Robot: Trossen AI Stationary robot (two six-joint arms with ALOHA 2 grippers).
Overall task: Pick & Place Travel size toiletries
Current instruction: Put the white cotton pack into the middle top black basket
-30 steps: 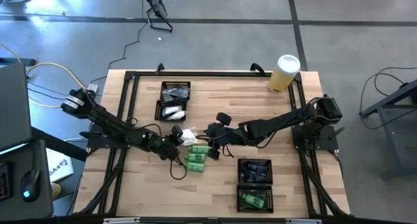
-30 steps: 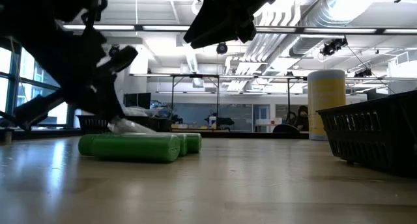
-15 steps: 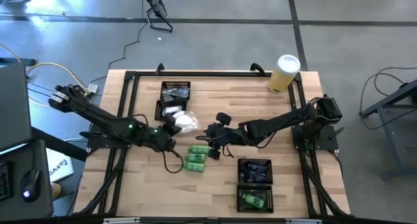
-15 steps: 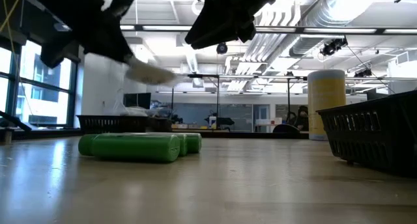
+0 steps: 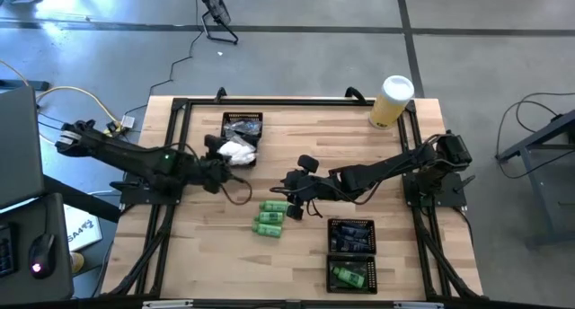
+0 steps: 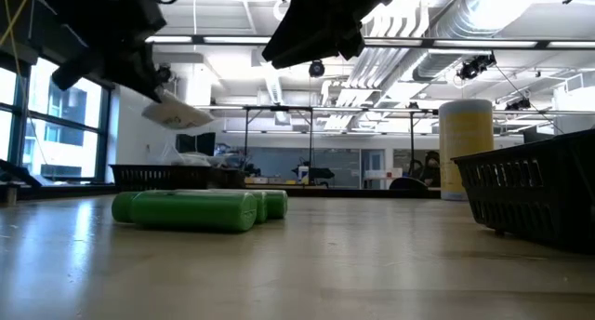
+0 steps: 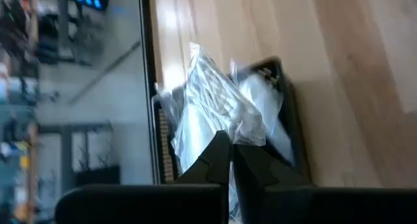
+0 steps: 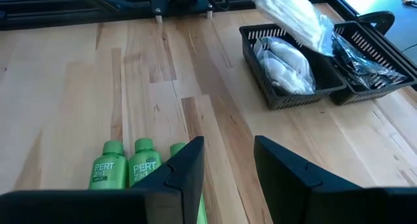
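Observation:
My left gripper (image 5: 221, 156) is shut on a white-and-clear crinkly packet (image 5: 239, 151), held in the air over the far-left black mesh tray (image 5: 222, 154), where more white packets (image 8: 287, 64) lie. The tray (image 5: 241, 127) beside it holds dark packets. My right gripper (image 5: 289, 187) hovers open just on the far side of three bright green bottles (image 5: 269, 217), which lie on their sides on the table. In the right wrist view the bottles (image 8: 127, 167) show just beyond my open fingers (image 8: 228, 165). My left gripper pinches the packet between its two fingers (image 7: 218, 155) at a crumpled edge (image 7: 240, 134). The packet is lifted clear. It sticks out beyond the fingertips, tilted (image 6: 177, 111), above the tray of white packets.
Two black mesh trays stand at the near right (image 5: 351, 236); the nearer one (image 5: 329, 275) holds a green bottle. A tall yellow cylinder with a white lid (image 5: 392, 101) stands at the far right corner. A black frame (image 5: 180, 111) runs around the tabletop.
My left gripper, shut on the packet, rose from the table beside the green bottles and moved toward the far-left trays. The packet went from lying on the wood to hanging clear above the tray. The right arm and the bottles kept still.

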